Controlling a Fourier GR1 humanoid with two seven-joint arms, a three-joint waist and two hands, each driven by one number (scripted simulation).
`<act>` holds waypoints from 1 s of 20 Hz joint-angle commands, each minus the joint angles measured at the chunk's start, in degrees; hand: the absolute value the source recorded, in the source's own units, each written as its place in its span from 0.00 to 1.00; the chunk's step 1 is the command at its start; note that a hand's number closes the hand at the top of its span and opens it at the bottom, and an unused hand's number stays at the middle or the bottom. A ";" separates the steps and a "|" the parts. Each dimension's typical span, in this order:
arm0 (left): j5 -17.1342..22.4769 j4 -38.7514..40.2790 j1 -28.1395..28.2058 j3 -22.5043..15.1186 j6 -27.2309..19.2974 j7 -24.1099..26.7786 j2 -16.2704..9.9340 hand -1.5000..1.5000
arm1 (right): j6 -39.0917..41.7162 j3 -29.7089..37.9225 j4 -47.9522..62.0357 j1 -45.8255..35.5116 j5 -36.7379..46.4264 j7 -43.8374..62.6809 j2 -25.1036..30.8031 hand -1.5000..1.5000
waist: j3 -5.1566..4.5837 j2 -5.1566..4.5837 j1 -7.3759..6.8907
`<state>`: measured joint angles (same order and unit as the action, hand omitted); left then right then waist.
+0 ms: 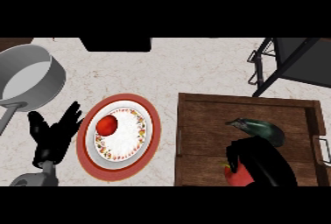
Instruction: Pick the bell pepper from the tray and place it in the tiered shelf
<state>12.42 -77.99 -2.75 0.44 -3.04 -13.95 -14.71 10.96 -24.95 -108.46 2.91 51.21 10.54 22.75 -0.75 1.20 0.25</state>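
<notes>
Right robot hand point(258, 164) curled round red bell pepper point(236, 175), on wooden tray point(200, 131), beside eggplant point(258, 129)

The black right hand point(255, 159) is curling over a red bell pepper point(234, 176) in the brown wooden tray point(207, 131), just beside a dark green eggplant point(262, 130). The black left hand point(55, 133) is resting open beside a red-rimmed patterned plate point(129, 151) carrying a red tomato point(107, 125). A grey metal saucepan point(29, 78) is sitting at upper left, a black tiered shelf point(291, 61) at upper right.
</notes>
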 commanded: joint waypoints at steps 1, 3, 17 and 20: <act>0.33 2.03 1.54 0.00 1.20 0.15 0.50 0.50 | -2.63 8.35 5.71 0.89 -5.66 -4.24 0.89 1.00 | 0.79 -1.31 -0.18; 0.06 1.83 -0.75 0.29 0.61 -2.41 -0.55 0.50 | 3.27 10.20 4.40 -0.38 -9.24 5.02 -3.16 1.00 | 0.75 -1.39 -0.03; -0.53 -0.15 1.24 -0.22 1.28 -2.53 0.24 0.50 | 9.52 29.49 -18.99 -19.65 -17.97 35.04 -4.77 1.00 | 0.64 -0.86 0.09; -0.21 0.69 1.43 1.03 1.39 -2.90 -0.29 0.50 | 14.76 37.15 -18.86 -25.29 -24.11 38.23 0.32 1.00 | 0.68 -1.01 -0.04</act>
<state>11.84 -78.74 -2.59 1.05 -2.64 -14.85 -14.22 21.81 6.02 -124.52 -16.38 31.04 42.55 19.95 0.17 0.50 0.38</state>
